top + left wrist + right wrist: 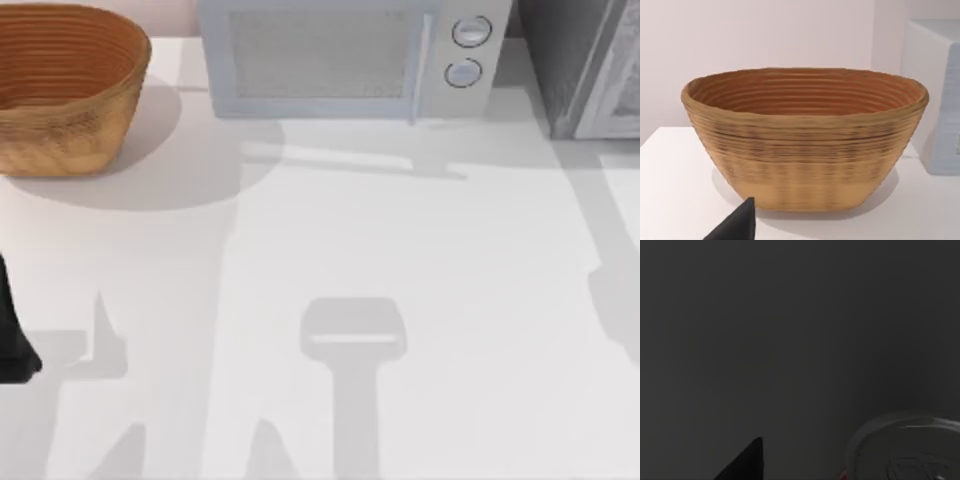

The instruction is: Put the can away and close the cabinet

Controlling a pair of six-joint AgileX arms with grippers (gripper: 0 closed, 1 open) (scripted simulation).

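The cabinet (575, 60) stands at the table's back right corner, only partly seen, with a dark speckled side and a lighter framed door panel (622, 85). The right wrist view is dark. In it the silver top of the can (912, 450) shows, with a sliver of red at its rim. One black fingertip (745, 462) of my right gripper points into that dark space beside the can. My left arm (12, 335) sits at the table's left edge. One of its fingertips (737, 225) shows, facing the basket.
A woven wicker basket (60, 85) sits at the back left, seen close up as the basket (805, 140) in the left wrist view. A pale grey microwave (350, 55) with two round knobs stands at the back middle. The white table (400, 260) stretches in front.
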